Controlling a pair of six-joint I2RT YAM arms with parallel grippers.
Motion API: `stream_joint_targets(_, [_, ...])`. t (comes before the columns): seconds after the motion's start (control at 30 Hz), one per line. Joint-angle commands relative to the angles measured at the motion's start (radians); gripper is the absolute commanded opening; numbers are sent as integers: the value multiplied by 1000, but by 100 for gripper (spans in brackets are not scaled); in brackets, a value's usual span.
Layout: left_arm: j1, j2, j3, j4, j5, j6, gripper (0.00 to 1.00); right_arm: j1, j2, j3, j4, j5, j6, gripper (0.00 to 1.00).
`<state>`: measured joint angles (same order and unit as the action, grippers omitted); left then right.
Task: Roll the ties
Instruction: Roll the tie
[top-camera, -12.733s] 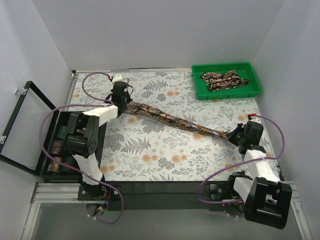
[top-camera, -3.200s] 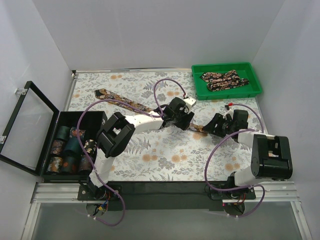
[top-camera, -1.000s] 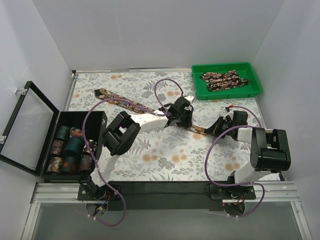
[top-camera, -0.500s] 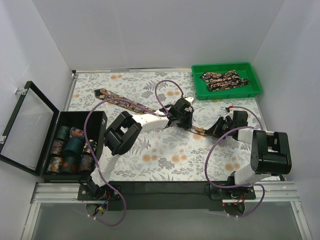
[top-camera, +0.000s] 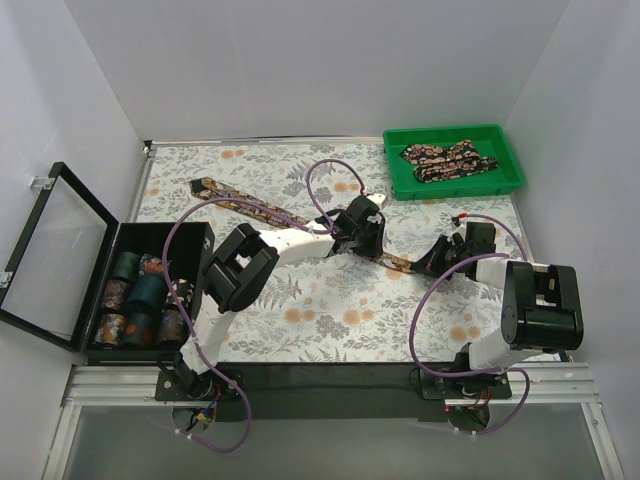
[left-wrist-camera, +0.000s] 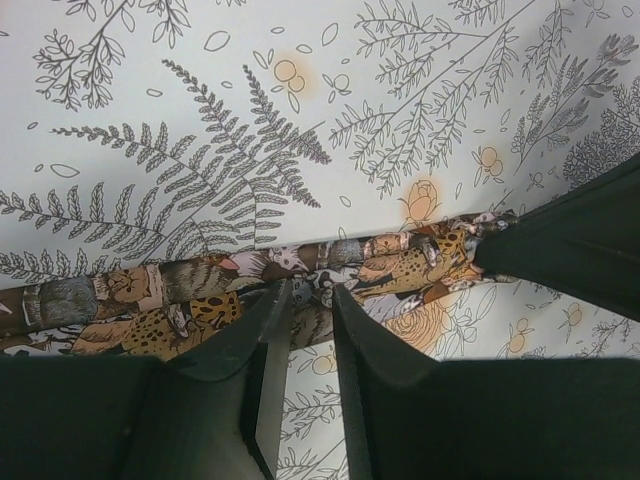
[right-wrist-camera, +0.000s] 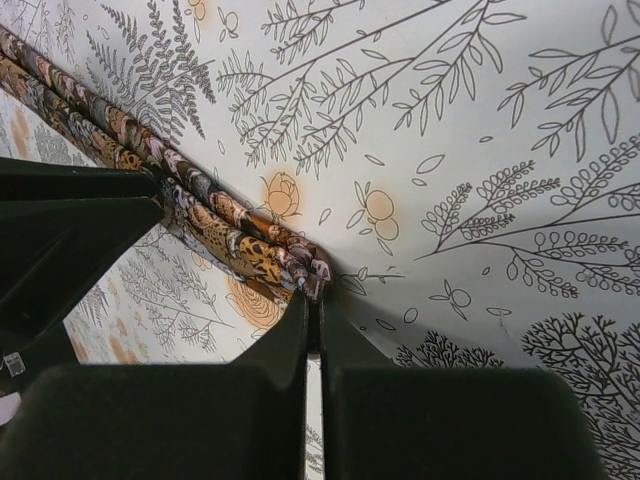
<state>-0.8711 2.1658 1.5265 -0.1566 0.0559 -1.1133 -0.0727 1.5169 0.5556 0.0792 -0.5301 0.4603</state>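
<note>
From above, white walls (top-camera: 300, 60) enclosed a desk (top-camera: 330, 378) under a fern-print tablecloth (top-camera: 300, 320). One tie (top-camera: 240, 203) lay diagonally from far left to centre-right, where the left end effector (top-camera: 368, 242) and right end effector (top-camera: 440, 256) met it. Folded ties (top-camera: 447, 160) lay in a green tray (top-camera: 460, 190) at far right, and rolled ties (top-camera: 135, 290) filled a black box (top-camera: 130, 352) at left.

At the left wrist, narrowly parted jaws straddled the tie (left-wrist-camera: 180, 300); whether they pinched it could not be told.

At the right wrist, jaws were pressed together on the tie's end (right-wrist-camera: 230, 225).
</note>
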Motion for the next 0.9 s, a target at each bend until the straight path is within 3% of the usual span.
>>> stream_joint_targets(0.0, [-5, -61, -15, -3, -2, 7, 22, -3, -23, 32, -16, 12, -9, 1])
stream_joint_targets(0.87, [-5, 8, -17, -4, 5, 0, 16, 11, -72, 70, -133, 79, 12, 3])
